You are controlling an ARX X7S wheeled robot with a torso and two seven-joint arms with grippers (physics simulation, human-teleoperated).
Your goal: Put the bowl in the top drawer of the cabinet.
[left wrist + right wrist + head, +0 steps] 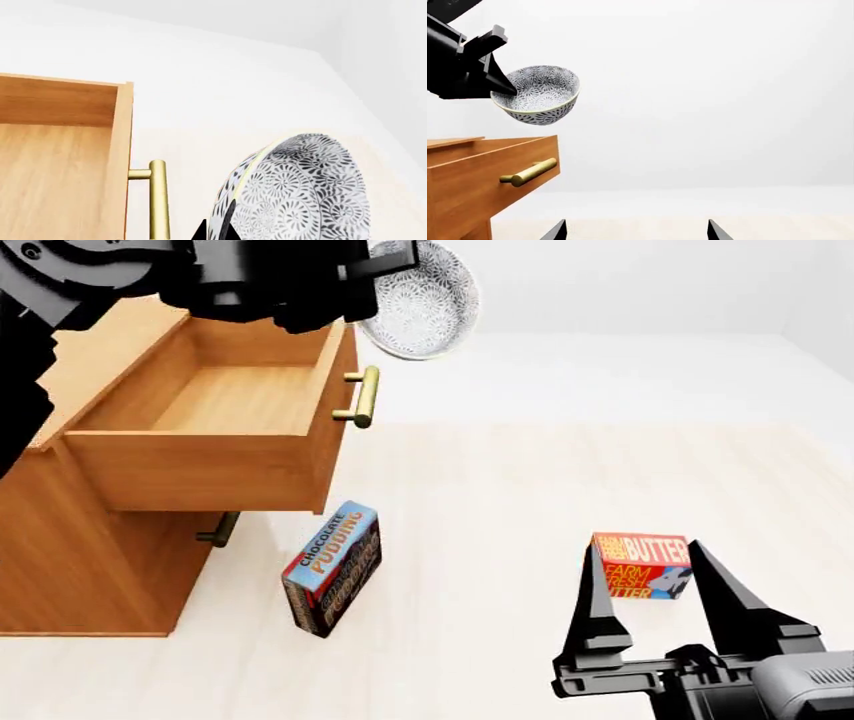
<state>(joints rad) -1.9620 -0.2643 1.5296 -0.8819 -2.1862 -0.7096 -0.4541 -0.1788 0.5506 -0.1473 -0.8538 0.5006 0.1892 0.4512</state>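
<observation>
The speckled white bowl [424, 302] hangs in the air, gripped by its rim in my left gripper [379, 276], which is shut on it. It is tilted and sits above and just outside the front of the top drawer [200, 455], over the brass handle [358, 397]. The drawer is pulled out of the cabinet [74, 570] and its inside looks bare. In the left wrist view the bowl [300, 190] fills the space past my left gripper [215, 231], beside the drawer's front [120, 165]. The right wrist view shows the bowl [540, 95] above the drawer [494, 172]. My right gripper [663, 598] is open and holds nothing.
A chocolate pudding box [334, 565] stands on the floor by the cabinet, under the open drawer. A butter box [641, 565] lies on the floor just beyond my right gripper's fingers. The lower drawer's handle [218, 530] shows beneath the top drawer.
</observation>
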